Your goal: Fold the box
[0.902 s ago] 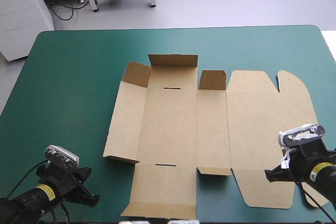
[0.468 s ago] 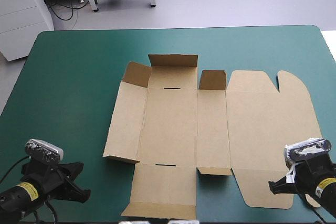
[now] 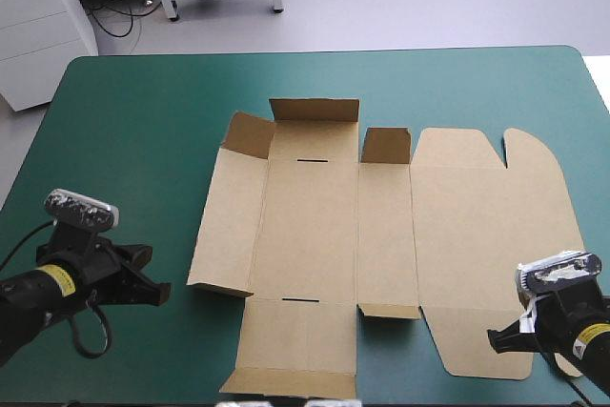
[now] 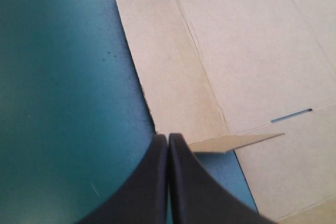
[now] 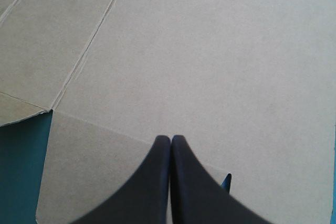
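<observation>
The brown box (image 3: 381, 235) lies as a flat cut sheet in the middle of the teal-green table, with a few small flaps at its left and far side slightly raised. My left gripper (image 3: 157, 295) is shut and empty, just off the sheet's left near corner. In the left wrist view its tip (image 4: 168, 137) points at the box's left wall panel (image 4: 173, 77), close to a slightly lifted flap (image 4: 236, 142). My right gripper (image 3: 496, 338) is shut and empty over the lid's near right part. Its tip (image 5: 170, 140) hangs above bare board (image 5: 210, 56).
Bare teal-green cover (image 3: 124, 159) spreads left of the sheet and along the far edge. A white cabinet (image 3: 38, 35) stands beyond the table's far left corner.
My left gripper has moved up and slightly toward the far side, from the near left corner toward the box's left near flap. The right gripper drew back slightly toward the near edge earlier and now holds still.
</observation>
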{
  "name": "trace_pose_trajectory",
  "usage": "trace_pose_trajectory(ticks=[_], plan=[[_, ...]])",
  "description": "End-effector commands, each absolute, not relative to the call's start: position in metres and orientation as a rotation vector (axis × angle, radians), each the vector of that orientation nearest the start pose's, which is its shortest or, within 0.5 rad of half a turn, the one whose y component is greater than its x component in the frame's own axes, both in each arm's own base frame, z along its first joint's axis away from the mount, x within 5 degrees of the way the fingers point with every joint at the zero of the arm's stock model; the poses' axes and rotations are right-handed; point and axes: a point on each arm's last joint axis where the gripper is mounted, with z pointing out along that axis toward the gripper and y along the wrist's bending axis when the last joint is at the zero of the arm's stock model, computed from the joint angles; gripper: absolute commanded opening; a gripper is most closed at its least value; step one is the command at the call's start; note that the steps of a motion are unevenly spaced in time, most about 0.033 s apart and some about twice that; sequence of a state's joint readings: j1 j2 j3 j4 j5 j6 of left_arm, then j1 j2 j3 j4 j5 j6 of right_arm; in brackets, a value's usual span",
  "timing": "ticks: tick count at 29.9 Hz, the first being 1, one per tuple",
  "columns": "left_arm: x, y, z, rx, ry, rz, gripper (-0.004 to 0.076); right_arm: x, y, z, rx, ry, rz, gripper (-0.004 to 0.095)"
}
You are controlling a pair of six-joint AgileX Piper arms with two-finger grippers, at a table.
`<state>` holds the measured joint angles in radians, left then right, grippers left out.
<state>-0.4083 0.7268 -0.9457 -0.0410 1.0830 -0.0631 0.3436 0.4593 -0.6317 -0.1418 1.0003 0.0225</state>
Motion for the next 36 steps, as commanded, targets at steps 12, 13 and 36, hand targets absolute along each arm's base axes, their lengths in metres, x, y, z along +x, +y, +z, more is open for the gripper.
trace_pose_trajectory(ticks=[12, 13, 36], plan=[[0.183, -0.08, 0.368, 0.414, 2.448, -0.209, 0.0498, 0.07, 0.012, 0.316, -0.384, 2.218, 0.003, -0.0022], [0.186, -0.081, 0.366, 0.416, 2.457, -0.206, 0.0552, 0.07, 0.012, 0.316, -0.385, 2.218, 0.003, -0.0022], [0.229, -0.03, 0.338, 0.272, 2.683, -0.486, 0.0673, 0.07, 0.012, 0.317, -0.406, 2.212, -0.009, -0.0022]])
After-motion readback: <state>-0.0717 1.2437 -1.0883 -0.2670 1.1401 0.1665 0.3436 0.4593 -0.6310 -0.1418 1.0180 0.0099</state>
